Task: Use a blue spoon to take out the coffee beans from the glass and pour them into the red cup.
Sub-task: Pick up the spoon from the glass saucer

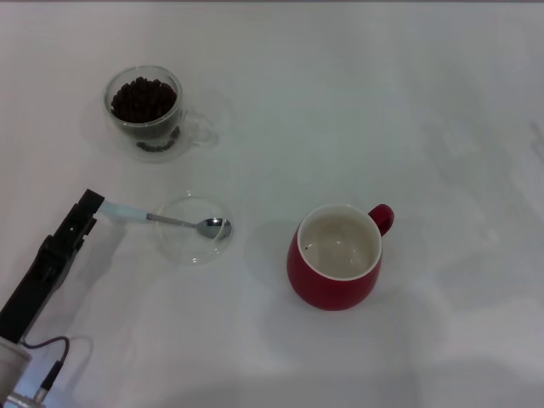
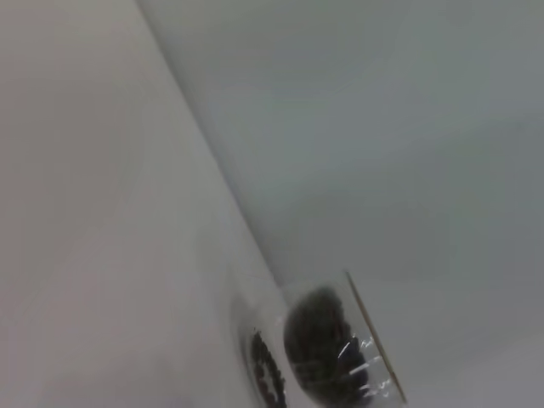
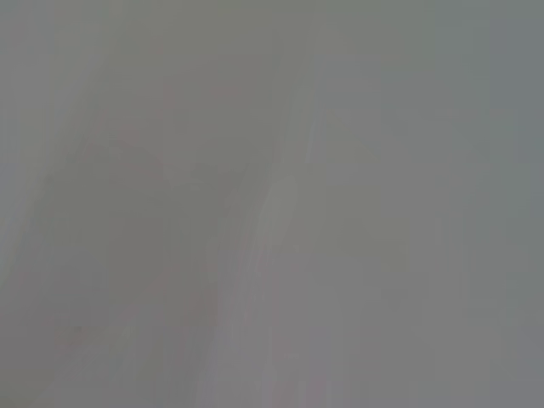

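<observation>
Head view shows the left gripper shut tight on the end of the spoon, ready to lift it. Its bowl rests in one dish, just past the jaws. One glass of beans sits farther off. One cup waits well beyond the spoon, empty. No right gripper shows.

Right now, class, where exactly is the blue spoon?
In the head view the spoon lies left of the red cup and nearer the robot than the glass; its bowl rests over a clear dish, its handle at the left hand.
</observation>
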You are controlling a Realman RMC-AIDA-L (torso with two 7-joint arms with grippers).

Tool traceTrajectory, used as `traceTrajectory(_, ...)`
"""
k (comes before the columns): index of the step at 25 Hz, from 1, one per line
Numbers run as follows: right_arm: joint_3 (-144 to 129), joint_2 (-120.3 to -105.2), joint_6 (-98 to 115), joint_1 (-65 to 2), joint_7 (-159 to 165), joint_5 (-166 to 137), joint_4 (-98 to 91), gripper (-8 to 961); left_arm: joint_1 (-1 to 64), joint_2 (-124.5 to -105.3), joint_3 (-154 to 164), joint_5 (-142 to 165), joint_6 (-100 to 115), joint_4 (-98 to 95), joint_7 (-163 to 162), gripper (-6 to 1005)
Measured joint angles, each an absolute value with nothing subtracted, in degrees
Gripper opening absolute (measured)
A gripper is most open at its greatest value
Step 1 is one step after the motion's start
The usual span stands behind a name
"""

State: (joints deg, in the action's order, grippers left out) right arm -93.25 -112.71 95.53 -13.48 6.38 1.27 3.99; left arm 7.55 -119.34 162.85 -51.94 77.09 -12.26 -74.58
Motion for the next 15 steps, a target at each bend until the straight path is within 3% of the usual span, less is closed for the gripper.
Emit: traceTrajectory(15,-93.25,-113.34,94.96,-13.37,6.32,1.43,3.51,677,13.39,-119.34,162.77,-46.94,73.33,-9.19,-79.01,687)
